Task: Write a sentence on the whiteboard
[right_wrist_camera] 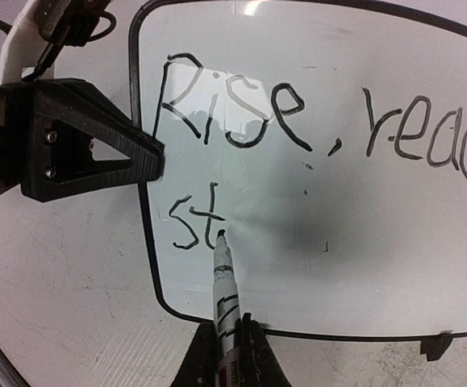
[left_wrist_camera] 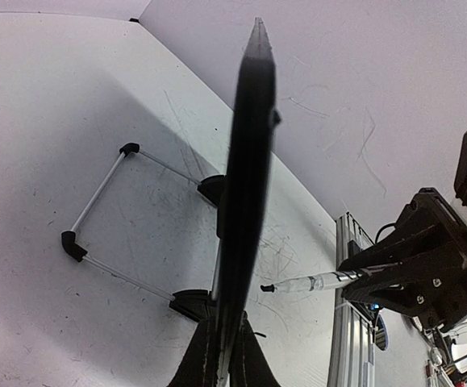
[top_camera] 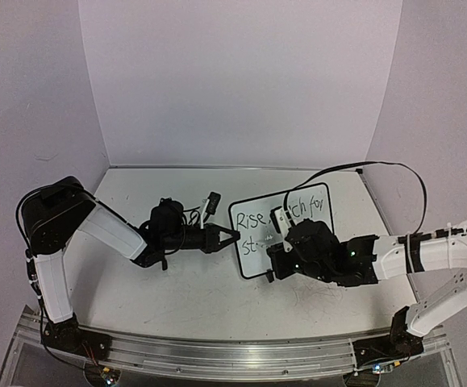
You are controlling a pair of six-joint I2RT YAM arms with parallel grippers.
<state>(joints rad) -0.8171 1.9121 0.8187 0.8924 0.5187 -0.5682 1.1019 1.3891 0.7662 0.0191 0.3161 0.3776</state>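
Observation:
The whiteboard stands tilted at the table's middle on its wire stand. My left gripper is shut on its left edge. The left wrist view shows the board edge-on between the left gripper's black fingers. My right gripper is shut on a white marker. Its black tip touches the board just right of the "t". The sentence reads "Rise, reac" on the top line, running out of view, with "st" below. In the overhead view the right gripper covers the board's middle.
The board's wire stand with black feet rests on the scuffed tabletop behind the board. An aluminium rail runs along the near table edge. White walls close the back and both sides. A cable loops over the right arm.

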